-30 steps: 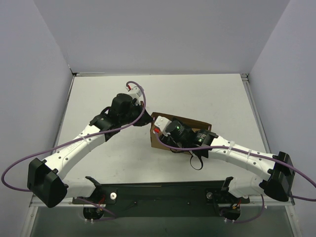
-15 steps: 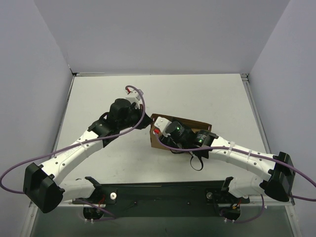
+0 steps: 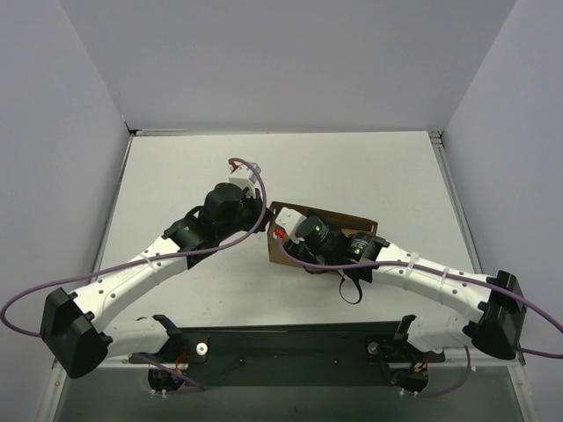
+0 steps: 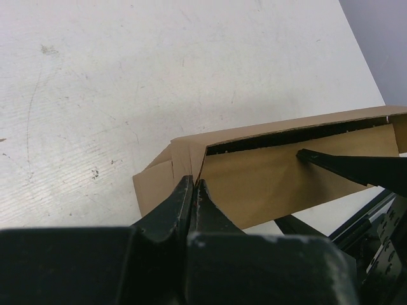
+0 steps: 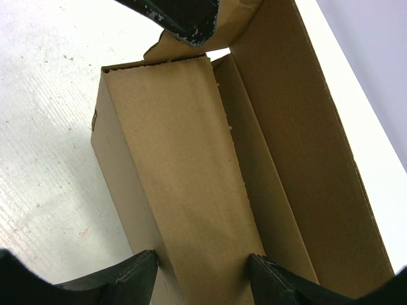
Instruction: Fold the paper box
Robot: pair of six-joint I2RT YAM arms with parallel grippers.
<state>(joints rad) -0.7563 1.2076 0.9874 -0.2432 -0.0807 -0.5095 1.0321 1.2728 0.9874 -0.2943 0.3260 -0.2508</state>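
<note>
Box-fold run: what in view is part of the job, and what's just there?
Job:
- paper box
- left gripper, shut, at the box's end flap
- right gripper, gripping a box wall

Just there:
- white table
- purple cables along the arms

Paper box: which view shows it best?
Right wrist: the paper box fills the frame, walls and inner fold clear. Left wrist shows one long side and an end flap. Top external: mostly hidden under the right arm.
</note>
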